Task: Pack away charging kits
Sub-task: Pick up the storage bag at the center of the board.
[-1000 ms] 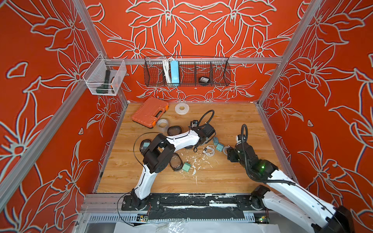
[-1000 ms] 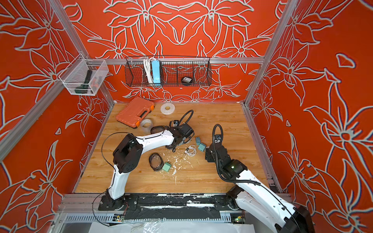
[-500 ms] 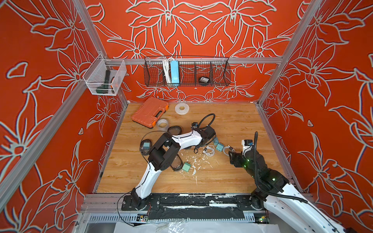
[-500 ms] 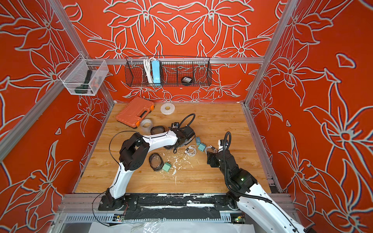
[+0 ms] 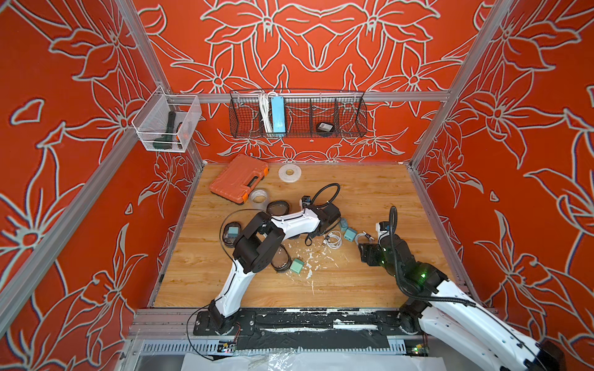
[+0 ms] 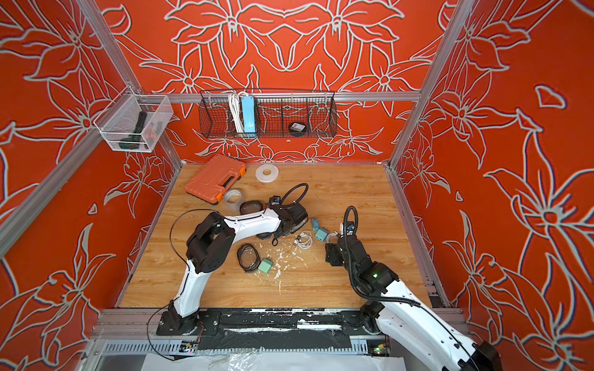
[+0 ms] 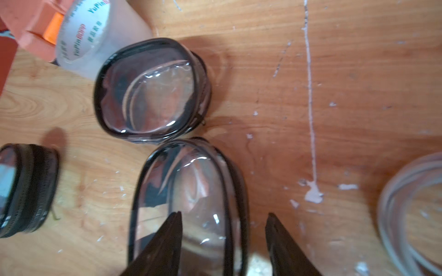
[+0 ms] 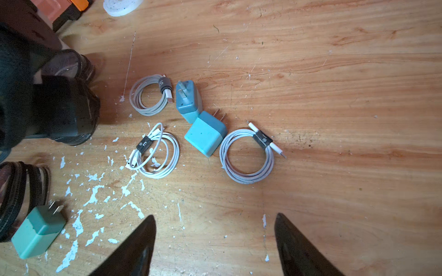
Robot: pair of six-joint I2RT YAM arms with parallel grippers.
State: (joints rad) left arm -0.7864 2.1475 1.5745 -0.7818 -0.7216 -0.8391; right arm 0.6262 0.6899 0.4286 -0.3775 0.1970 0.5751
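Note:
In the left wrist view my left gripper (image 7: 223, 215) is open over a black-rimmed clear-topped pouch (image 7: 189, 181). One finger lies over its clear top, the other over bare wood, and the rim runs between them. A second, empty pouch (image 7: 150, 90) sits just beyond it. My right gripper (image 8: 215, 217) is open over bare wood, short of two teal plug adapters (image 8: 205, 136) (image 8: 189, 100) and three coiled white cables (image 8: 247, 155) (image 8: 155, 150) (image 8: 149, 95). Another adapter (image 5: 296, 266) lies beside an open pouch (image 5: 279, 258). A pouch (image 5: 232, 232) with teal contents sits by the left arm's elbow.
An orange tool case (image 5: 238, 183) and two tape rolls (image 5: 259, 196) (image 5: 289, 172) lie at the back left. On the back wall hangs a wire basket (image 5: 350, 117) that holds a blue power strip (image 5: 277, 115). A clear bin (image 5: 165, 123) hangs on the left. White flecks litter the wood.
The right arm has shifted its elbow and wrist, with its gripper staying by the rightmost cable. The left wrist has eased slightly toward the front.

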